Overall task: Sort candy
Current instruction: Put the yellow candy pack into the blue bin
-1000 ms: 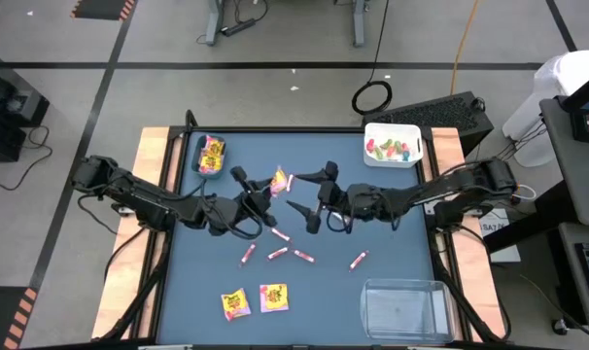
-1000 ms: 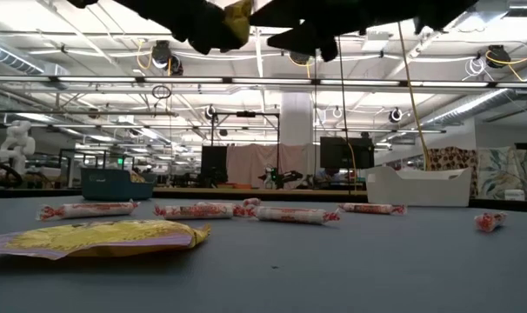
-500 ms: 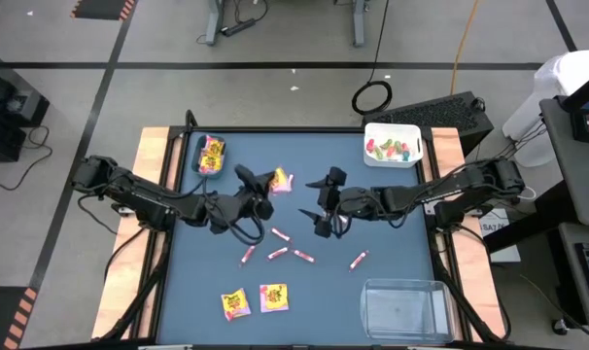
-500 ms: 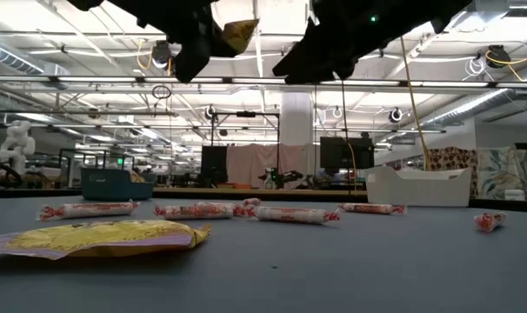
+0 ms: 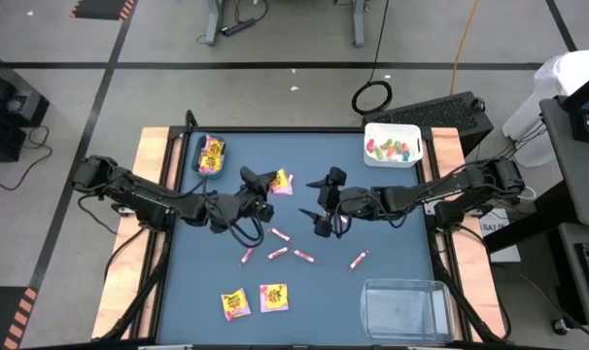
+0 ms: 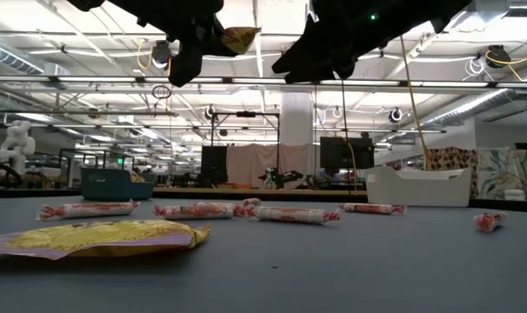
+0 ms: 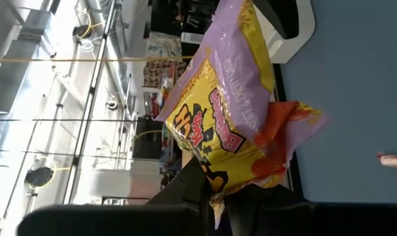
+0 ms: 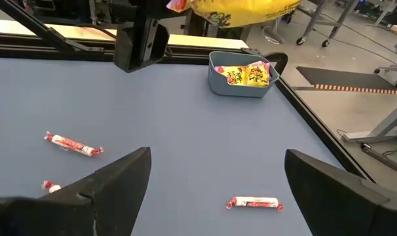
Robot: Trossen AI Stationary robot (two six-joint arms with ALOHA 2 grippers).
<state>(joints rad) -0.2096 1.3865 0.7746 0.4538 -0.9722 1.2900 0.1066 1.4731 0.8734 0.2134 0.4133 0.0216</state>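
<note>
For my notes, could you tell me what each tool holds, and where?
The left tool pinches a yellow candy packet by one edge. The right tool holds nothing.

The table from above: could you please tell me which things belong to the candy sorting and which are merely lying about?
Job: held yellow square packet; two yellow packets; pink-white sticks; teal bin; white bin; clear bin.
Lying about: black cable coil on the floor.

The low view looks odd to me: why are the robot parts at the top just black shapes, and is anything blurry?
Low view: the arms are backlit by bright ceiling lights, so they read as silhouettes; the nearest yellow packet is soft, out of focus. Left wrist view: the packet held by the left end effector fills the middle of the frame, with pale glare behind it. High view: even light, faint shadows on the table.
</note>
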